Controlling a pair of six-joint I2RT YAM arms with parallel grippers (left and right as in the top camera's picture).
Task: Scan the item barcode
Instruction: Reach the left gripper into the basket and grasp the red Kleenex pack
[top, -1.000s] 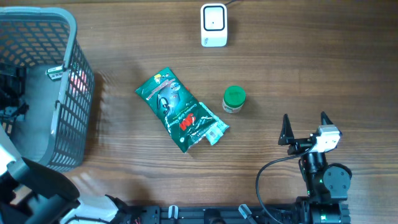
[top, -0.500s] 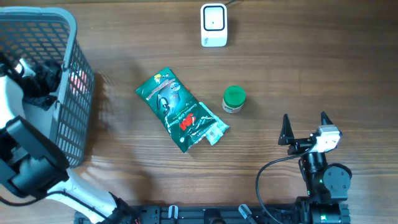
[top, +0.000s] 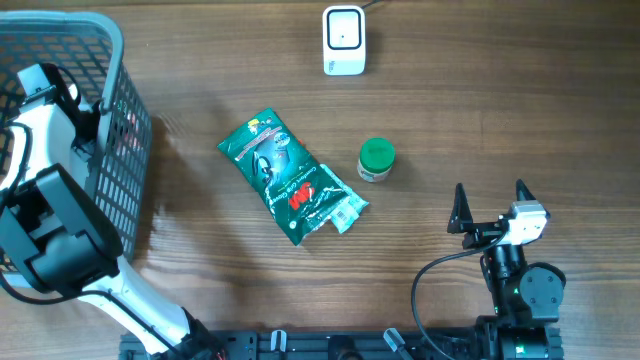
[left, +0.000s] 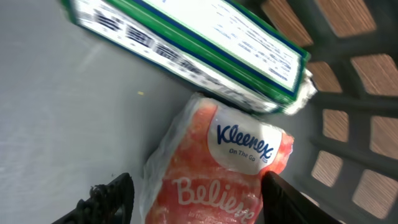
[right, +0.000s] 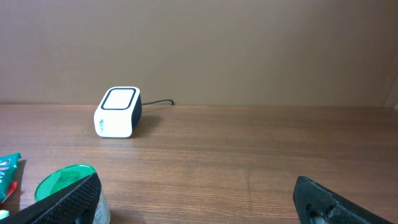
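Kleenex pack (top: 124, 128) shows from overhead only as a pink patch behind the wall of the grey basket (top: 112, 40), at the far left of the counter (top: 520, 100). The left arm (top: 40, 150) reaches down into that basket, well apart from the white scanner (top: 343, 40) at the top edge. In the left wrist view the pack lies directly between the fingers of the left pincer (left: 198, 188), one black tip on each side of its lower end. They stand partly apart, and I cannot tell whether they press the wrapper yet. A green-and-white box (left: 186, 50) lies touching the pack's upper end. The soft, slippery wrapper could crumple or slide out of a shallow grip, the box could drag along, or the load could catch on the basket wall as it is lifted. In the right wrist view the right pincer (right: 196, 193) is spread wide and holds nothing, facing the scanner across bare wood, with a green-lidded jar (right: 62, 183) just beside its left finger.
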